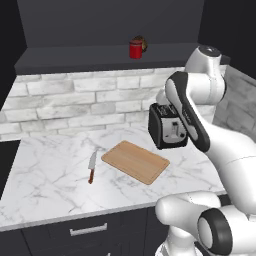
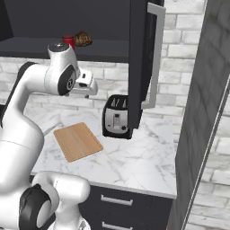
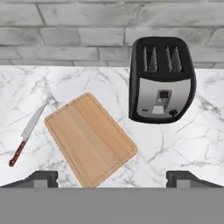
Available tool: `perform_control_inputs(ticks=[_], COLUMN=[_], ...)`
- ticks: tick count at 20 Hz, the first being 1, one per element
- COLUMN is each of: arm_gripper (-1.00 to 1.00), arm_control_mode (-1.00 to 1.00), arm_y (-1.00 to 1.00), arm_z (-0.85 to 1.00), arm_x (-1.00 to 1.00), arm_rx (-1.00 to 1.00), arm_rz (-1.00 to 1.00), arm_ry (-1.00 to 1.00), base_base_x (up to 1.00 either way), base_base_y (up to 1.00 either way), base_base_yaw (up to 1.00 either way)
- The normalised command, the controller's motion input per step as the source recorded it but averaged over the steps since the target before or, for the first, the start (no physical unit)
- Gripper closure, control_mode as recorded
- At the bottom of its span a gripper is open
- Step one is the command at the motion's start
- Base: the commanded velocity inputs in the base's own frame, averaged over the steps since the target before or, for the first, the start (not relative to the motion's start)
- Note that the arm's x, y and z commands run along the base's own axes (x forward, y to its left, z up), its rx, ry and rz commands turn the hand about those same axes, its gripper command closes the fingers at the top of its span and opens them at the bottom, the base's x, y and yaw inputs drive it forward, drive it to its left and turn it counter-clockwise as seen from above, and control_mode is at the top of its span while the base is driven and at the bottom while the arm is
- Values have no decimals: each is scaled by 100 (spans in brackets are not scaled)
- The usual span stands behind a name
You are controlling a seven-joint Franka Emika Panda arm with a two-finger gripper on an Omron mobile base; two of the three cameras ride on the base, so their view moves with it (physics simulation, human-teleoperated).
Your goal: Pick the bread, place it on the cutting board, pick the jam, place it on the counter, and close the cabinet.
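Up in the cabinet point(image 2: 139, 67) sit jam point(image 1: 135, 49) and bread point(image 2: 83, 39); fingers point(image 3: 41, 178) spread wide, released, above the cutting board point(image 3: 89, 138).

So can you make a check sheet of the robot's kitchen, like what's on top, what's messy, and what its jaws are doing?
Surface: white marble counter, with the board, knife and toaster on it.
Job's things: board lies flat with nothing on it; red jam and brown bread sit side by side on the cabinet shelf; cabinet door stands open.
Clutter: red-handled knife beside the board, not touching it; black toaster on the board's other side.
Grippers: gripper above the counter, jaws wide apart, holding nothing.
Cables: nothing seen.
Surroundings: grey brick wall behind; dark drawers below.
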Motion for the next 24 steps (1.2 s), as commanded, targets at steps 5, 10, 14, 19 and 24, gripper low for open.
perform_control_inputs(ticks=[5,10,14,19,24], arm_gripper=[-100,-100,-100,-100,-100], arm_control_mode=[-100,-100,-100,-100,-100], arm_y=[7,10,9,15,26], arm_z=[34,33,40,45,45], arm_x=[-1,0,-5,-12,-15], arm_rx=[0,0,0,-2,-4], arm_rz=[0,0,0,0,0], arm_ry=[-16,-11,-9,-2,0], base_base_x=[0,0,0,0,0], base_base_y=[0,0,0,0,0], base_base_yaw=[0,0,0,0,0])
